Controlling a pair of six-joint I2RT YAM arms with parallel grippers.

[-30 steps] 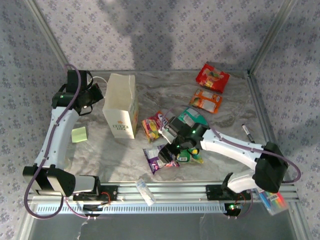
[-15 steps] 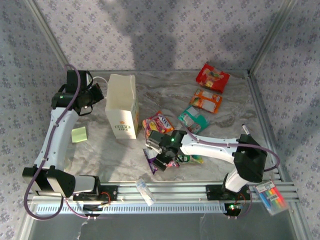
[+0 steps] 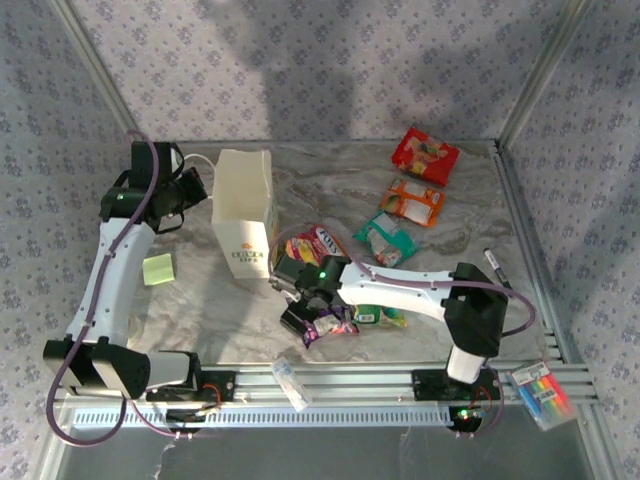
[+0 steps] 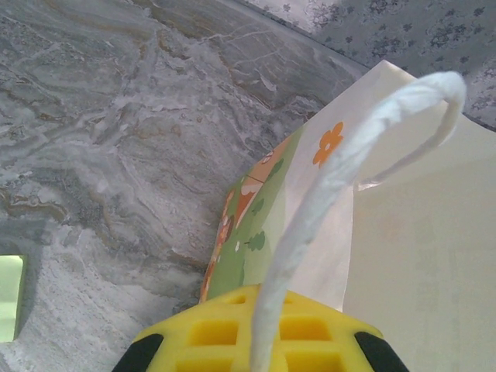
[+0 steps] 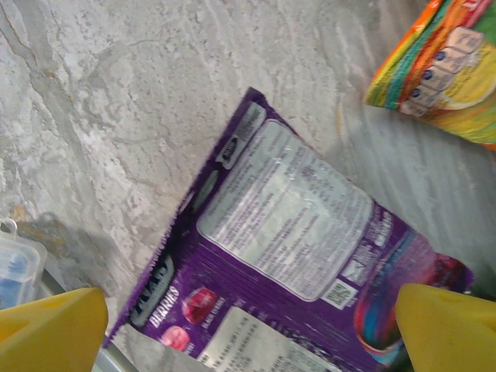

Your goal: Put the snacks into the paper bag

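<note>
Paper bag [image 3: 243, 215] stands left of centre on the tabletop [image 3: 200, 300]. One snack packet [image 3: 312, 244] lies just right of it; three more packets [image 3: 411, 203] lie in a row farther right, toward the back.

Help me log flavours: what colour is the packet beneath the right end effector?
The packet is purple with a pale label; best in the right wrist view.
</note>
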